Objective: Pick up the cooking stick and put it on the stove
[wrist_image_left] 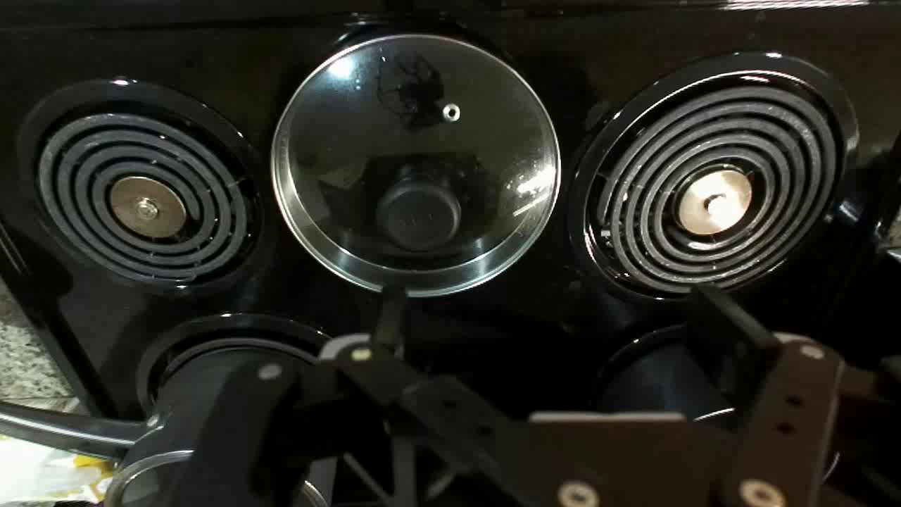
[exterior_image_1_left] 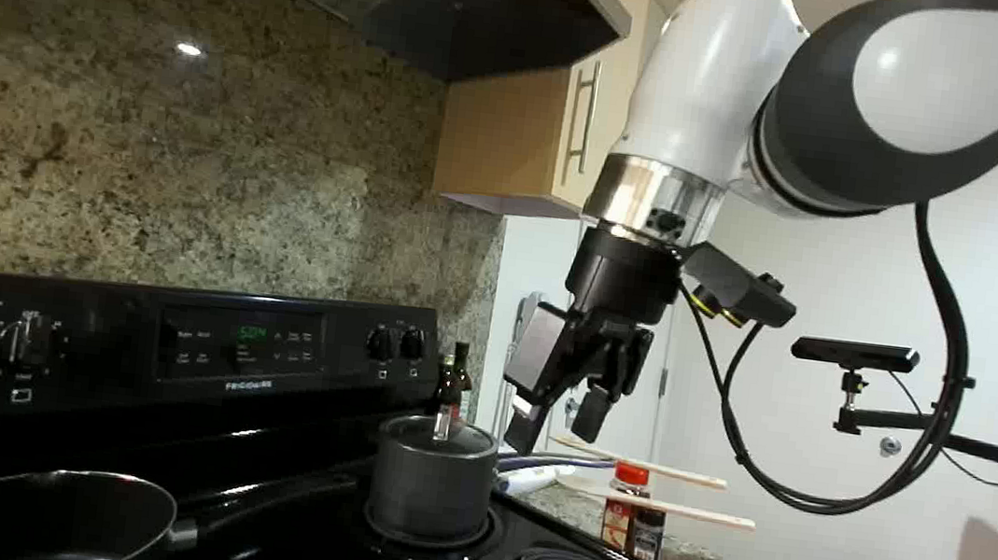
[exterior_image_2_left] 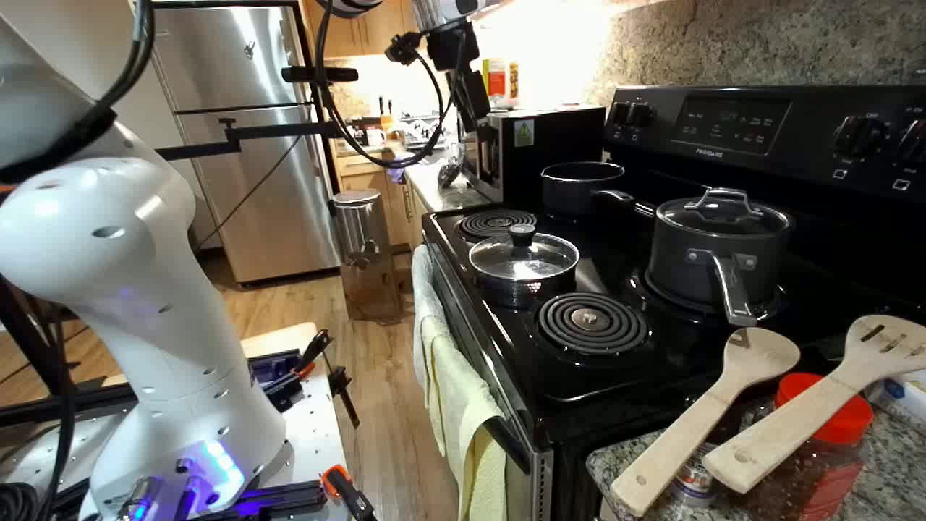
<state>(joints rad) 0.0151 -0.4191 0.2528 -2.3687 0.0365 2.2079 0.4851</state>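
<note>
Two light tan wooden utensils lie across jars on the counter beside the stove. The cooking stick with the flat oval head point(exterior_image_2_left: 700, 421) is nearer the stove; it appears to be the lower one point(exterior_image_1_left: 689, 508) in an exterior view. A slotted wooden spatula point(exterior_image_2_left: 803, 411) lies alongside it. The black stove point(exterior_image_2_left: 615, 250) has coil burners and a raised back panel; its cooktop also shows in an exterior view point(exterior_image_1_left: 319, 541) and the wrist view point(wrist_image_left: 197, 42). My gripper point(exterior_image_1_left: 557, 428) is open and empty, above the cooktop and apart from both utensils. In the wrist view its fingers point(wrist_image_left: 549, 292) are spread.
A grey lidded pot point(exterior_image_2_left: 676, 253), a black pan point(exterior_image_2_left: 582, 188) and a low steel pot with a glass lid point(exterior_image_2_left: 499, 264) stand on the stove. A red-lidded jar point(exterior_image_2_left: 846, 418) is under the utensils. A range hood point(exterior_image_1_left: 490, 25) hangs above. A microwave point(exterior_image_2_left: 561, 152) stands beyond.
</note>
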